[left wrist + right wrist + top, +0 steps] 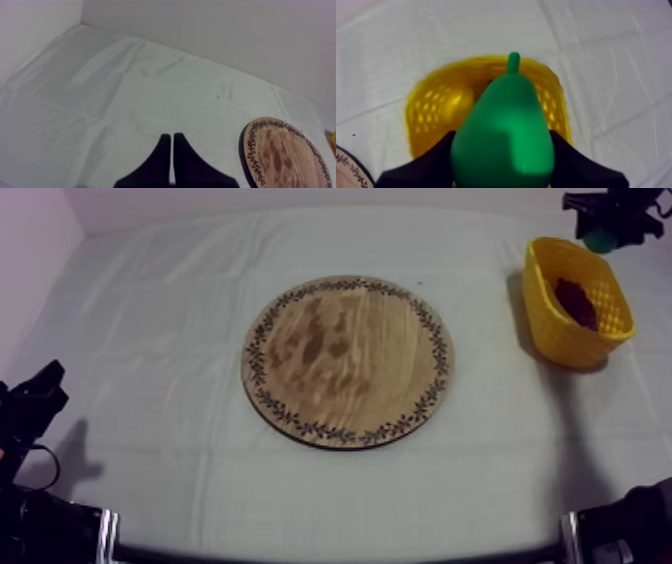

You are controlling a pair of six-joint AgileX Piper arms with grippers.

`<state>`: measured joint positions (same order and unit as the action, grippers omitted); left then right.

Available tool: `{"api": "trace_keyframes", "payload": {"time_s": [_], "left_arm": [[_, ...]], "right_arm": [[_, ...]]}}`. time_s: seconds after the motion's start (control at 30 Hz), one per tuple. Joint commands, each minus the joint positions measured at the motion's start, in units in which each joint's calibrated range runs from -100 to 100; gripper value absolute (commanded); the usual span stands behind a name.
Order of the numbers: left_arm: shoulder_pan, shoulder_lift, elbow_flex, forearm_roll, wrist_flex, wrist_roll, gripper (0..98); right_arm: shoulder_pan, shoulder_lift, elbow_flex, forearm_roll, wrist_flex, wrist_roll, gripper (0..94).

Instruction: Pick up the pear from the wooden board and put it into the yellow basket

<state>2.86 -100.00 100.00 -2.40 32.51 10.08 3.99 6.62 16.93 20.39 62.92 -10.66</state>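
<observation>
A smooth green toy pear [506, 120] with a short stem is pinched between the two black fingers of the right gripper [502, 152], held over the open mouth of the yellow plastic lattice basket [423, 107]. In the top view this is at the upper right of the frame, where the basket already holds a small dark red fruit [577, 300]. The round wooden board with a leaf-patterned rim [348, 360] lies bare at the frame's centre. The left gripper [172, 150] sits at the lower left, fingers pressed together on nothing. Likely risks: if released from up here, the pear may bounce off the red fruit or the rim and roll onto the grey-white cloth [150, 338]. Lowering too far could nudge the light basket over
</observation>
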Motion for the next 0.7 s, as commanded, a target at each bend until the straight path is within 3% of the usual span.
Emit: {"api": "trace_keyframes", "payload": {"time_s": [0.0, 0.4, 0.67], "left_arm": [[0.0, 0.0, 0.0, -0.02, 0.0, 0.0, 0.1], [0.0, 0.0, 0.0, -0.02, 0.0, 0.0, 0.1], [0.0, 0.0, 0.0, -0.02, 0.0, 0.0, 0.1]], "right_arm": [[0.8, -0.1, 3.5, -0.8, 0.2, -0.1, 39.2], [1.2, 0.4, 15.1, -5.9, -6.2, 4.2, 42.6], [1.6, 2.1, 15.6, -7.7, -9.0, 7.3, 62.0]]}}
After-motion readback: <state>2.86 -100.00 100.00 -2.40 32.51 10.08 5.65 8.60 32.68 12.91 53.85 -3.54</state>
